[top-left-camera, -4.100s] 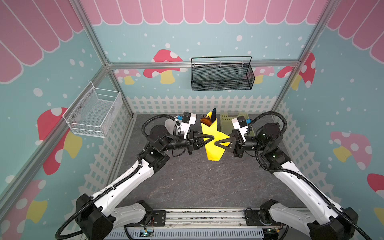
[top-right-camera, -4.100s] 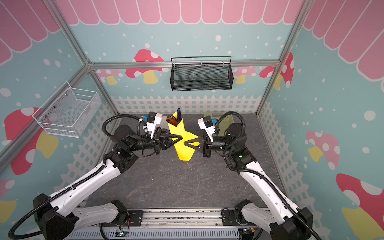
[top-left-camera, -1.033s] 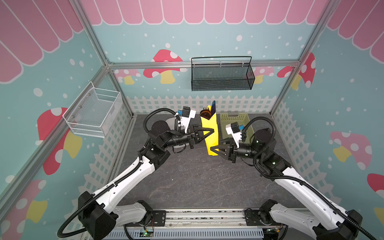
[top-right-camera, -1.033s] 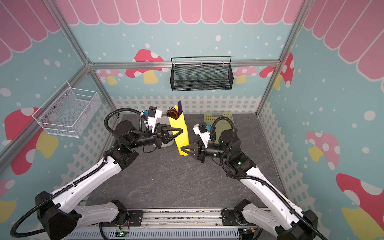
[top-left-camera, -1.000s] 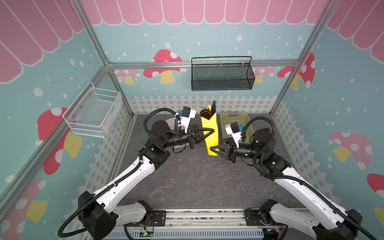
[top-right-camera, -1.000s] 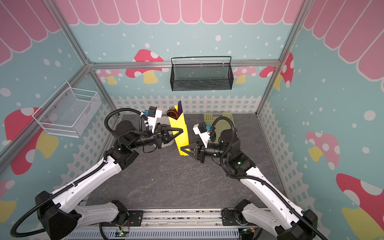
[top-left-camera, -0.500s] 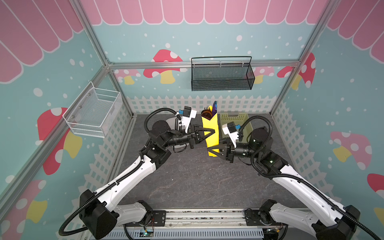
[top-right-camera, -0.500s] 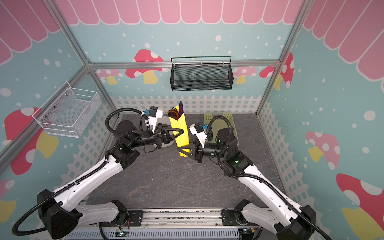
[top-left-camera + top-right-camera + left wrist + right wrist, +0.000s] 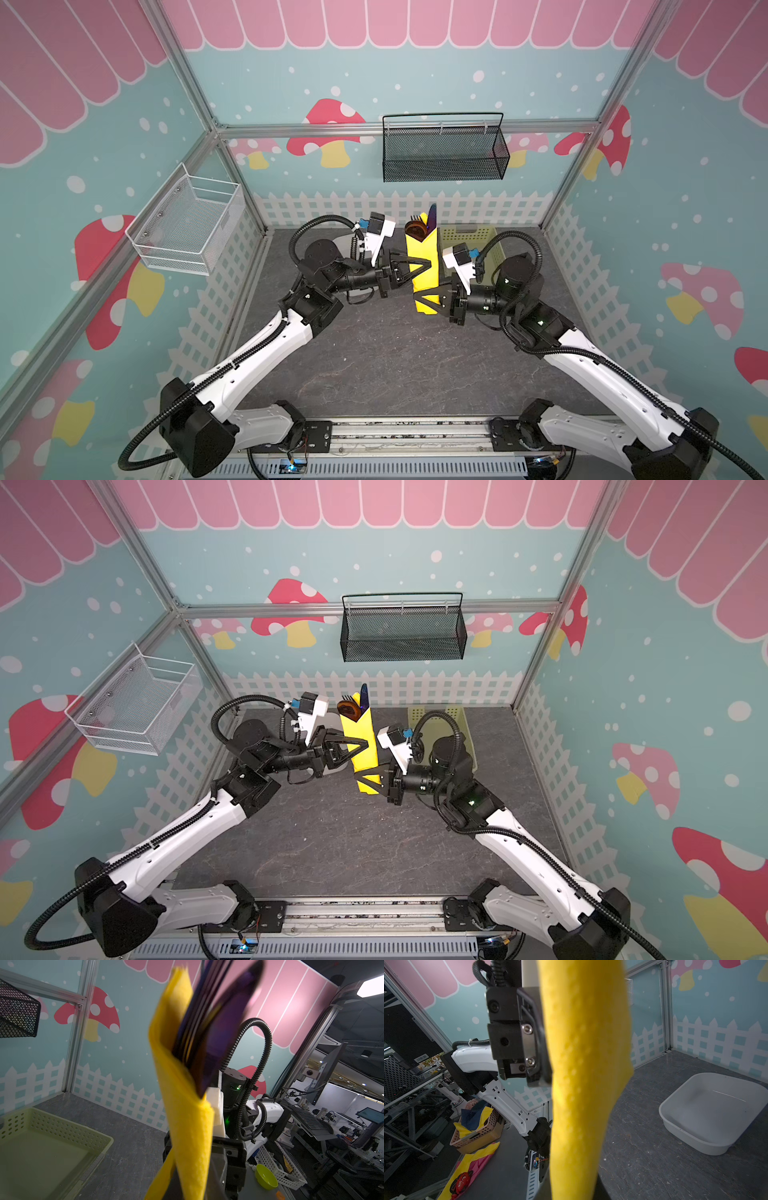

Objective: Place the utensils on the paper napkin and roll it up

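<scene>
Over grey tabletop (image 9: 374, 365), right gripper (image 9: 426, 298) clasped the rolled paper napkin (image 9: 422, 251), utensils (image 9: 414, 228) above its fingers; left gripper (image 9: 424, 264) hold unclear. Rolling seemed done; set-down remained.

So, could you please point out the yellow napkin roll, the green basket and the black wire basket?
yellow napkin roll (image 9: 423, 246): in a top view, on its upper yellow face.
green basket (image 9: 62, 1128): left wrist view, on its perforated wall.
black wire basket (image 9: 444, 160): in a top view, on its front mesh wall.
</scene>
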You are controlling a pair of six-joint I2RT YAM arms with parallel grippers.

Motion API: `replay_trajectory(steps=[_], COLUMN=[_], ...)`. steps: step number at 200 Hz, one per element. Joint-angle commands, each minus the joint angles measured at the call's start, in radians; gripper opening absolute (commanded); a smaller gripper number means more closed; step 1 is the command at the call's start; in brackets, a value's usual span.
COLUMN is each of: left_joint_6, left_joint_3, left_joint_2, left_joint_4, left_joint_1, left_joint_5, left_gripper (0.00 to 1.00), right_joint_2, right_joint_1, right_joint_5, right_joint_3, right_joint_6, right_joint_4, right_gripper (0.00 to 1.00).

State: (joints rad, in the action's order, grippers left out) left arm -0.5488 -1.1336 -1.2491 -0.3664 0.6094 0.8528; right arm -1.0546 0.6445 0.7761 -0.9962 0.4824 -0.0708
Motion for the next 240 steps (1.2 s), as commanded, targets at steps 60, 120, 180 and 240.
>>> replay_trajectory(steps=[60,120,180,240], left_joint_6=[0.043,-0.126,-0.315,-0.234], left_joint_3=[0.046,0.056,0.021,-0.029], left_joint_2=[0.126,0.041,-0.06,-0.089], left_joint_4=[0.053,-0.184,-0.461,-0.345], left_joint_1=[-0.038,-0.046,-0.029,0.035], left_joint_5=[-0.045,0.136,0.228,0.251], left_gripper=[0.55,0.67,0.69,0.7], right_joint_2=[0.064,0.071,0.062,0.042], right_joint_1=[0.014,0.014,0.014,0.014], right_joint_5=[0.011,0.089,0.092,0.107], right_joint_3=[-0.01,0.012,0.02,0.019], right_joint_6=[-0.018,0.033,0.038,0.041], right_joint_4=[-0.098,-0.212,-0.213,-0.211], right_gripper=[0.02,0.02,0.02,0.02])
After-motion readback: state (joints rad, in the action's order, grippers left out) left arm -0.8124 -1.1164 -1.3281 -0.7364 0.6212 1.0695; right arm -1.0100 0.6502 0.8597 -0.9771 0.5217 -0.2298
